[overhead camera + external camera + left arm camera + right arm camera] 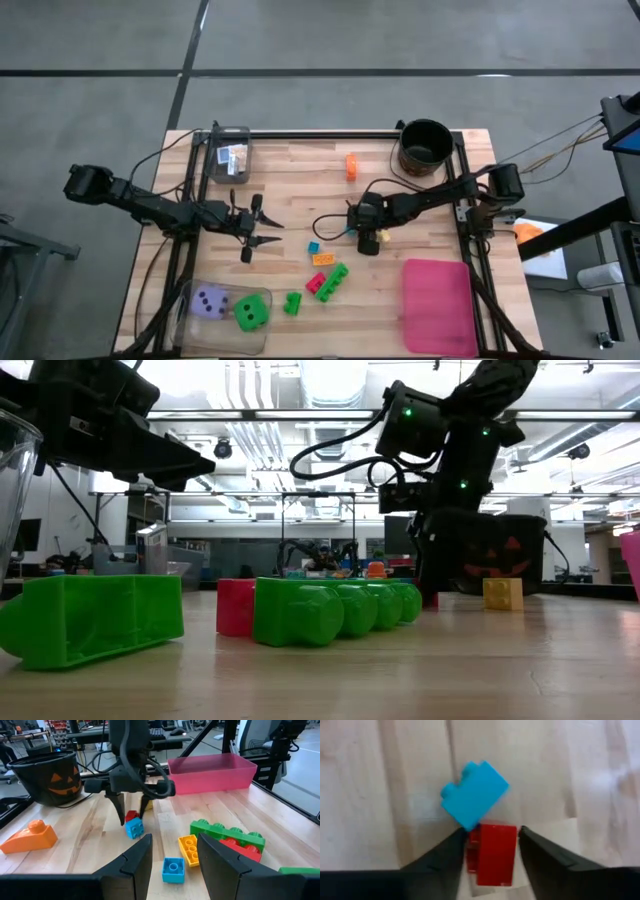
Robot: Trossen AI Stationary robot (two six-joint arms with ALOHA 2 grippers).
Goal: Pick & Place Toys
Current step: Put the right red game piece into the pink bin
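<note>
A small red brick lies on the wooden table with a blue brick touching its end. My right gripper stands over it at mid-table, pointing steeply down, shut on it. My left gripper hovers open at the table's left, with nothing between its fingers. Loose toys lie between the arms: a teal brick, an orange-yellow brick, a green-and-red brick stack, a green brick, an orange brick and a yellow brick. My right gripper pinches the red brick by its two long sides between its two fingers. The fingers come from above, slanting down, and lie across the brick. The brick rests on the table, and the blue brick's corner touches its end just beyond the fingertips.
A black bucket stands at the far right, a pink tray at the near right. A clear bin at the near left holds a purple die and a green die. Another clear bin with card packs sits far left.
</note>
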